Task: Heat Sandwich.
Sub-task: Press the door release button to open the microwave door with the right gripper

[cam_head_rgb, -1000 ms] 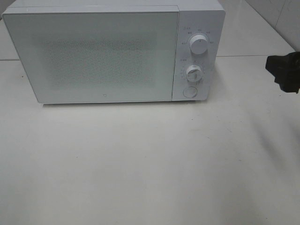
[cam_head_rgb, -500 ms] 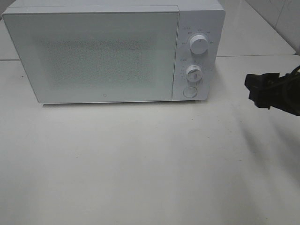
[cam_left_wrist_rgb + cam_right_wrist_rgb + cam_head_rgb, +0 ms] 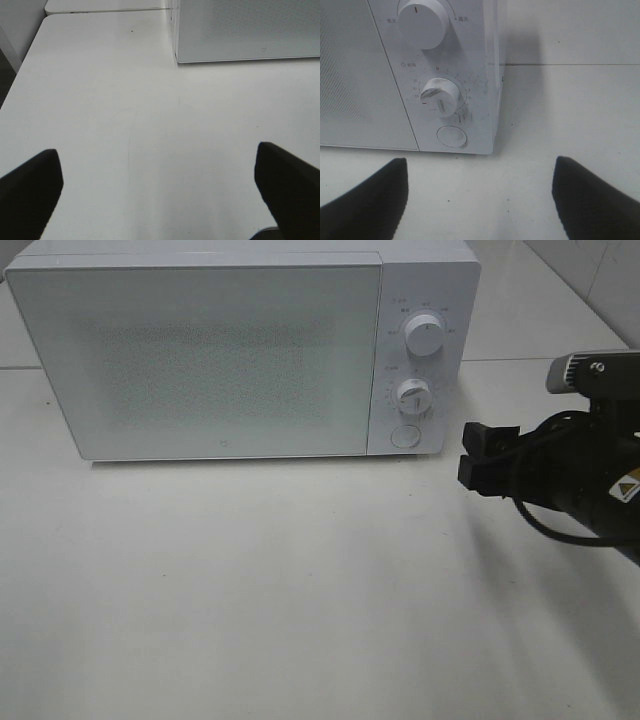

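One closed microwave, two knobs, one button; left end effector and right end effector spread wide, empty; the right has moved in closer to the knobs

High camera and right wrist camera face the microwave; the left wrist camera looks mostly at bare table.

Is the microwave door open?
No, the microwave door is shut, sitting flush with the control panel beside it.
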{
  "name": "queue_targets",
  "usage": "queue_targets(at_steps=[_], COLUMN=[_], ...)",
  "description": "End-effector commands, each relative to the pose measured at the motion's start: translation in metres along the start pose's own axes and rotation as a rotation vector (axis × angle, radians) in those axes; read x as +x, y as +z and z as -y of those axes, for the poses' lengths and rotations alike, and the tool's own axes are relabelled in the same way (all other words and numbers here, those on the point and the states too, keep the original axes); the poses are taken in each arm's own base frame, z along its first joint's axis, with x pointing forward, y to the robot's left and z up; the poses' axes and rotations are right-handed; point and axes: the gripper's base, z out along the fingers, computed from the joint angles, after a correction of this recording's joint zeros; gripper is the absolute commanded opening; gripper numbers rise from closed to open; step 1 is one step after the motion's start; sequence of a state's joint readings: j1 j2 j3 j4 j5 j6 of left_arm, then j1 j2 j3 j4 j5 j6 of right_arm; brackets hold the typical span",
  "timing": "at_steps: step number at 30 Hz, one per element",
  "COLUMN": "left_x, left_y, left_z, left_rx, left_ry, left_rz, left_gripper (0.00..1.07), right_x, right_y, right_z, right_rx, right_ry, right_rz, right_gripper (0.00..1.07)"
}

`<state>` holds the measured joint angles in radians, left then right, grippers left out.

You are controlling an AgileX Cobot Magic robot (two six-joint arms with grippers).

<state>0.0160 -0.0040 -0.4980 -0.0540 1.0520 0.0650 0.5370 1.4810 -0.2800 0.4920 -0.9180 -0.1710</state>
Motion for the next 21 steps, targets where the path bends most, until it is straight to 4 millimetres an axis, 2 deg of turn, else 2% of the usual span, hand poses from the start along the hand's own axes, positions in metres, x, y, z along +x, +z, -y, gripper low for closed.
queue_targets(at_steps=[1,11,21], left_x=[0.001,0.001,0.001], left_y=[-0.003,-0.003,-0.003], left_z=[0.001,0.001,0.001], left_rx=[0.005,0.005,0.005], left_ry=[-0.006,-0.006,-0.006], left_rz=[0.038,0.038,0.038], left_gripper=[1.01,1.01,1.01], right_x=[0.005,0.021,0.029], right_y=[0.001,0.008,0.011], right_z=[-0.011,-0.037,-0.049], right_rx=[0.03,0.036,0.048], right_ry=[-0.007,-0.013,-0.033], right_rz=[0.036,0.008,-0.014], right_gripper=[0.76,0.76,0.76])
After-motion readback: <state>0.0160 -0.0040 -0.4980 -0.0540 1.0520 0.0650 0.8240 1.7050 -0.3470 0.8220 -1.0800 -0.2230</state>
